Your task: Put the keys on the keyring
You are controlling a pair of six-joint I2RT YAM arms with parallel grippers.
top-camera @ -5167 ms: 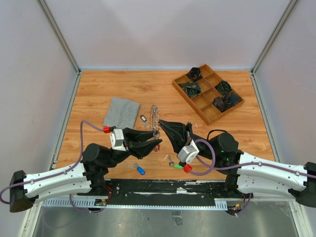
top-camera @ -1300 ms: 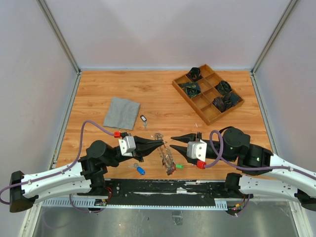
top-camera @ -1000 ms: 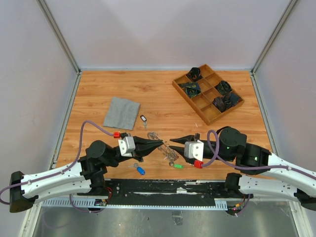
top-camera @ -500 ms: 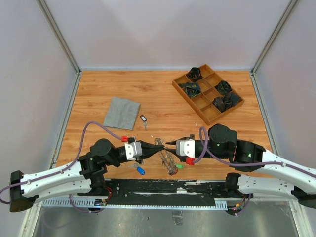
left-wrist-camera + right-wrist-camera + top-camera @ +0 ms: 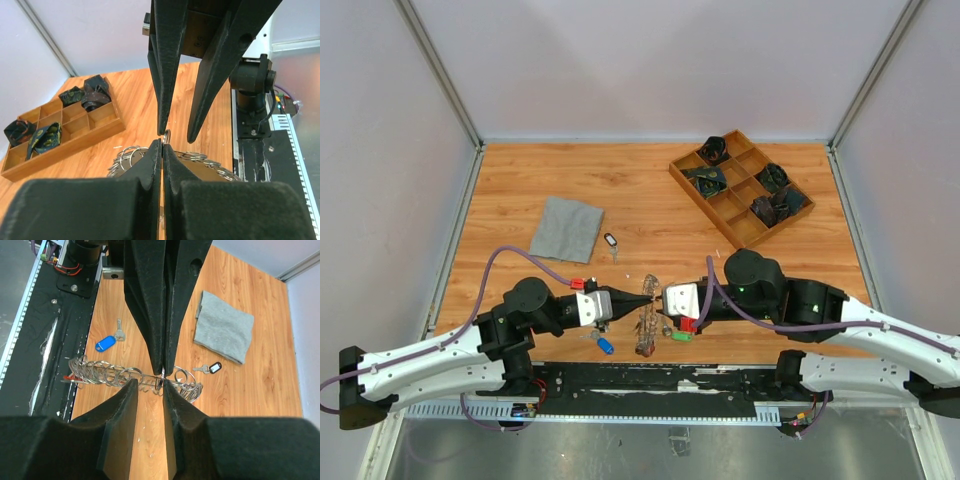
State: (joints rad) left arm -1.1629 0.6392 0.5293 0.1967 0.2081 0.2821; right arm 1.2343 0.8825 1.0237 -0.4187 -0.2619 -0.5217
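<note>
The keyring (image 5: 645, 322) is a long bunch of silver rings and keys hanging over the wood between the two arms. My left gripper (image 5: 645, 297) is shut on one small ring of the keyring (image 5: 166, 135), at its very fingertips (image 5: 156, 150). My right gripper (image 5: 150, 385) faces it tip to tip and is open, its jaws a little apart on either side of that ring. The keyring (image 5: 120, 376) stretches front to back just beyond my right fingers. Loose keys lie around: a blue-tagged key (image 5: 604, 345), a black-tagged key (image 5: 610, 240) and a green-tagged key (image 5: 680, 336).
A grey cloth (image 5: 566, 228) lies at the back left. A wooden divided tray (image 5: 725, 205) with dark bundles sits at the back right. The black base rail (image 5: 650, 385) runs along the near edge, close in front of the keyring.
Both grippers have closed in on each other until their tips meet. The left one has closed on the keyring, whose bunch has swung and now hangs below the tips.
</note>
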